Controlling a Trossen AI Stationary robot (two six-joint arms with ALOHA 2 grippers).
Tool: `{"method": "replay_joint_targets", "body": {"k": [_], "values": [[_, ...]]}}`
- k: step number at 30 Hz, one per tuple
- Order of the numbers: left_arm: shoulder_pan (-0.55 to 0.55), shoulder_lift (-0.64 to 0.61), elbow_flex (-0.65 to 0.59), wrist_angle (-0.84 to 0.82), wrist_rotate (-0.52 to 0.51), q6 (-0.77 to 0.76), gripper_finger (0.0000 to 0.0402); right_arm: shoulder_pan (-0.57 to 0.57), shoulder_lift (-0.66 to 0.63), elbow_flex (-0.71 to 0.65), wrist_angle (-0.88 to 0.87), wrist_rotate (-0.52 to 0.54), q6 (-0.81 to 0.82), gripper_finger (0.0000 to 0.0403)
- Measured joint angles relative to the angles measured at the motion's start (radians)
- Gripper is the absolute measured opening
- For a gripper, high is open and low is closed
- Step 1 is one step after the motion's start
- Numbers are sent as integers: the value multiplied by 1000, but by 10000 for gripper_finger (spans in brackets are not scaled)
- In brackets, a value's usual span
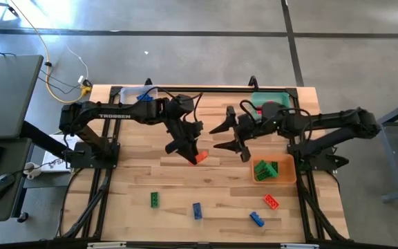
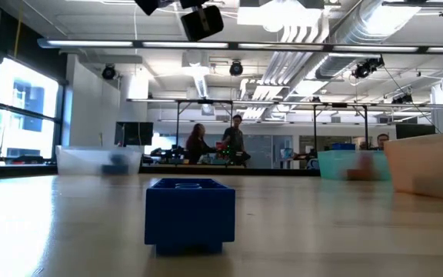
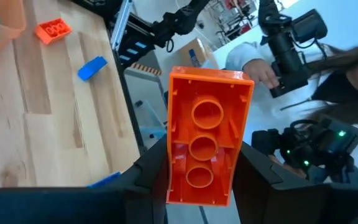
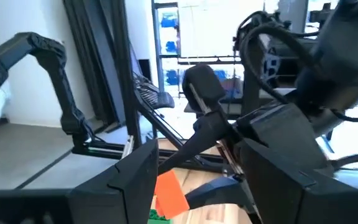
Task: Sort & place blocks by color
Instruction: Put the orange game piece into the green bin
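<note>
My left gripper (image 1: pixel 193 153) hangs over the middle of the table, shut on a red-orange studded brick (image 3: pixel 207 146). My right gripper (image 1: pixel 228 137) is open just to its right, fingers pointing at the left gripper; its wrist view shows the brick (image 4: pixel 169 194) beyond them. Loose on the table's near part lie a green brick (image 1: pixel 155 200), two blue bricks (image 1: pixel 197 210) (image 1: pixel 256 218) and a red one (image 1: pixel 271 201). Several green bricks (image 1: pixel 266 169) lie in the orange bin. A blue brick (image 2: pixel 189 214) stands close in the low view. My left gripper pinches the red-orange brick between its two fingers (image 3: pixel 146 174), which lie on the two long side walls near one end (image 3: pixel 174 186). The hollow underside with its three round tubes faces the wrist camera. The brick is lifted clear of the table and sticks out past the fingertips.
A clear bin (image 1: pixel 126 92) with a blue brick stands at the far left, a teal bin (image 1: pixel 282 93) at the far right, an orange bin (image 1: pixel 294 169) below the right arm. A person with a hand on a black robot arm shows past the table's edge in the left wrist view. Bare wood lies between the loose bricks.
</note>
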Motion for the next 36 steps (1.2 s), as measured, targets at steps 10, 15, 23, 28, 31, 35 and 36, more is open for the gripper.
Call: {"method": "replay_joint_targets", "body": {"k": [10,15,23,28,31,35,36], "values": [[3,0,0,79,51,-37,109,0,113,83,-7,-121,-6,216],[4,0,0,91,66,-29,110,1,158,101,-28,-158,-23,216],[6,0,0,106,67,-26,111,1,194,103,-29,-210,-50,216],[17,-2,0,109,66,-26,111,1,194,103,-16,-216,-51,216],[18,-2,0,131,53,-30,111,1,197,103,-17,-216,-52,216],[23,-2,0,179,45,-63,113,1,202,103,-19,-217,-57,206],[23,-1,0,179,43,-65,114,1,201,103,-15,-217,-61,198]]}}
